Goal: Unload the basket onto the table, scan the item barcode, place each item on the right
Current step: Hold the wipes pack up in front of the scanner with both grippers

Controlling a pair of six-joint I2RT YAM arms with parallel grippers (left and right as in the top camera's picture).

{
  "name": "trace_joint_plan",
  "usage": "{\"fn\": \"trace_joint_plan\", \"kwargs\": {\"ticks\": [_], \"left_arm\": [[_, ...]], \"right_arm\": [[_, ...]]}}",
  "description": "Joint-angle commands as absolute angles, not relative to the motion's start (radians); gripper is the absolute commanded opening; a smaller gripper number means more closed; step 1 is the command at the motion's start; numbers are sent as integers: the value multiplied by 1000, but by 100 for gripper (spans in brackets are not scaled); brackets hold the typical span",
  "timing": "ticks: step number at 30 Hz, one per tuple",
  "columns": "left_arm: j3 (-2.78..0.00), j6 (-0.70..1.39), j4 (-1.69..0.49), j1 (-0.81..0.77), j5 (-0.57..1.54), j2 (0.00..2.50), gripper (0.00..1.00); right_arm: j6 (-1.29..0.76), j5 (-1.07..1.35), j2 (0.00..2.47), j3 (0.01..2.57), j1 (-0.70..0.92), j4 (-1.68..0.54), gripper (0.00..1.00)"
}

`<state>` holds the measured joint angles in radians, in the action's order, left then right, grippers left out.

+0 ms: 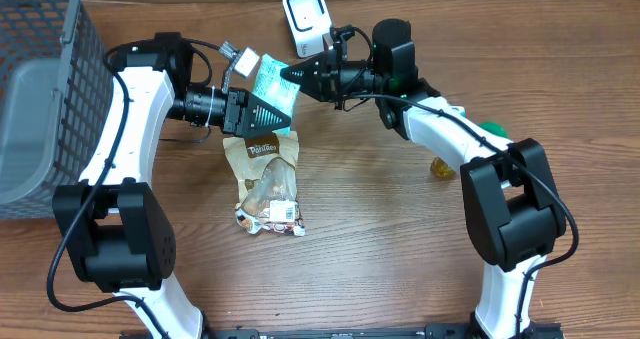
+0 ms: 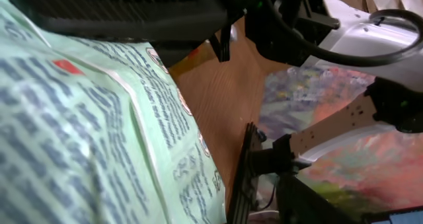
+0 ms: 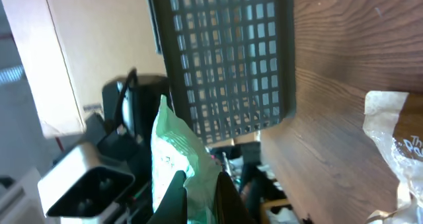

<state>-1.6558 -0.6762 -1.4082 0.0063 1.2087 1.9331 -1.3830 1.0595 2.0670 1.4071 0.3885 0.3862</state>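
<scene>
Green packet (image 1: 271, 80) is off the table, just below the scanner (image 1: 305, 14). My right gripper (image 1: 288, 74) pinches its edge. Left gripper (image 1: 276, 117) sits against it; can't tell its grip. Barcode not yet presented, I judge.

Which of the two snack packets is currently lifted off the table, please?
The mint-green packet, pinched in the right tool above the table; the tan packet lies flat on it.

Two robot arms, the left arm (image 1: 135, 104) and the right arm (image 1: 452, 131), are pictured with two snack packets, one green packet (image 1: 272, 82) and one brown packet (image 1: 270, 179), one scanner (image 1: 306, 14) and one mesh basket (image 1: 40, 79).
</scene>
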Motion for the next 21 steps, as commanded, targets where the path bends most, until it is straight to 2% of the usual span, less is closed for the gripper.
{"fn": "trace_joint_plan", "kwargs": {"ticks": [1,5,8,10,11,12,13,16,21], "left_arm": [[-1664,-665,-1405,-2,1173,1922,43],[-1664,-651,-1405,-2,1141,1922,29],[-1664,-650,-1406,-2,1141,1922,8],[-1664,-649,-1415,-2,1134,1922,4],[-1664,-648,-1432,-2,1114,1922,4],[-1664,-648,-1446,-2,1096,1922,4],[-1664,-652,-1475,-1,1072,1922,4],[-1664,-690,-1511,-1,1066,1922,4],[-1664,-793,-1574,-2,1071,1922,4]], "right_arm": [[-1187,1078,2038,1415,405,396,4],[-1085,1087,2038,1415,405,396,4],[-1007,1120,2038,1415,405,395,5],[-962,1147,2038,1415,403,395,8],[-959,1154,2038,1415,400,395,16],[-959,1157,2038,1415,396,395,31],[-959,1174,2038,1415,378,395,64],[-958,1225,2038,1415,353,394,76],[-910,1393,2038,1415,315,395,76]]}}
